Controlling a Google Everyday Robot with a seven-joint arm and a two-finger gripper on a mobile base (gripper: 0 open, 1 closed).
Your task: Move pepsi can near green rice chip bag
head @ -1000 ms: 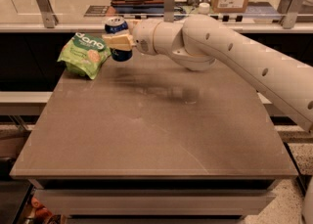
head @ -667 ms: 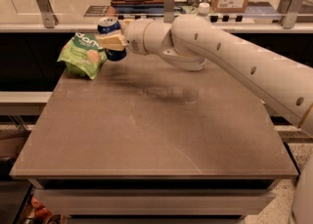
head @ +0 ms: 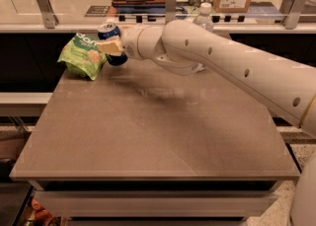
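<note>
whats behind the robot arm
A water bottle: only its cap and shoulders show, the arm covers the rest. The gripper, beside the chip bag, holds the pepsi can.

The scene is lit evenly and warmly from above, and shadows are kept soft. A smeared, pale shadow of the arm (head: pixel 232 67) is cast on the table (head: pixel 148 141) just beneath it, and a faint sheen is spread across the tabletop's middle. The counter (head: pixel 74 3) behind is washed out by brighter light, while the space under it is left almost black. The gripper (head: pixel 112 47) is closed around the pepsi can (head: pixel 108 30) at the table's far left, just beside the green rice chip bag (head: pixel 81 57). It is rendered slightly soft, and the can's lettering cannot be read. A small highlight is caught on the can's silver top.
</note>
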